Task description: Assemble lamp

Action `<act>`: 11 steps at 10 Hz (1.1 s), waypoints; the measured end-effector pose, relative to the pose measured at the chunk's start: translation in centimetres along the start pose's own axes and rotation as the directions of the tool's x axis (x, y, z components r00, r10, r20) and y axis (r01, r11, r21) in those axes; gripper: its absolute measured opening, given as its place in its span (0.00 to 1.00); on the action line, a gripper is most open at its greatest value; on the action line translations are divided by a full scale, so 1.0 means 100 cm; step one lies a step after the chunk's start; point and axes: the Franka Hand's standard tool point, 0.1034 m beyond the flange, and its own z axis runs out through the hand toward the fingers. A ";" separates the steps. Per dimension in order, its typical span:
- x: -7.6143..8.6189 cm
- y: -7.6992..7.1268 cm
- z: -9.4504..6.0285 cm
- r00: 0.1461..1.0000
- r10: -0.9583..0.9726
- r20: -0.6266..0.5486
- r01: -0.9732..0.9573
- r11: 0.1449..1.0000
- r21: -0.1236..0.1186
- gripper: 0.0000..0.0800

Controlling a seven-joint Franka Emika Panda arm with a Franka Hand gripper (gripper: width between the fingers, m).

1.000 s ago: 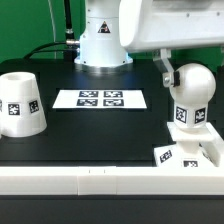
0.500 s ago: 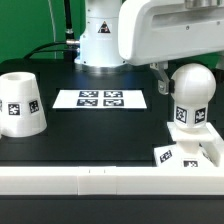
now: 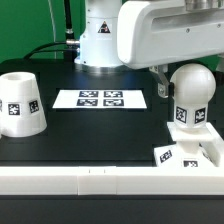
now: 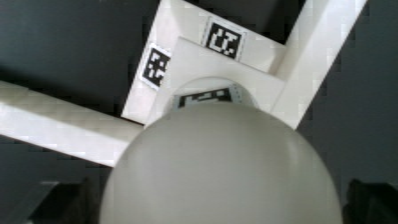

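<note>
The round white bulb (image 3: 192,85) stands upright on the low square base (image 3: 190,150) at the exterior view's right. My gripper (image 3: 176,86) is at bulb height. One dark finger (image 3: 160,84) shows just left of the bulb and the other shows partly at its right. In the wrist view the bulb (image 4: 222,165) fills the space between my gripper (image 4: 210,205) fingers, with a thin dark gap on each side, so the jaws stand open around it. The tagged base (image 4: 183,68) lies beyond it. The cup-shaped shade (image 3: 20,103) stands alone at the left.
The marker board (image 3: 100,99) lies flat in the middle of the black table. A long white rail (image 3: 90,181) runs along the front edge. The robot's white pedestal (image 3: 100,45) stands at the back.
My white hand has shifted a little toward the exterior view's left and now covers more of the upper frame. The bulb, base and shade have not moved.
</note>
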 end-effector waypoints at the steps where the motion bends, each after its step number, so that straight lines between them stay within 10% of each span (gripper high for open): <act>1: 0.000 0.000 0.000 1.000 0.000 0.000 0.000 1.000 0.000 0.73; 6: 0.000 0.000 0.000 0.999 0.035 -0.001 -0.035 0.999 0.002 0.72; 11: -0.001 0.003 0.001 0.818 0.574 -0.013 -0.574 0.818 0.031 0.73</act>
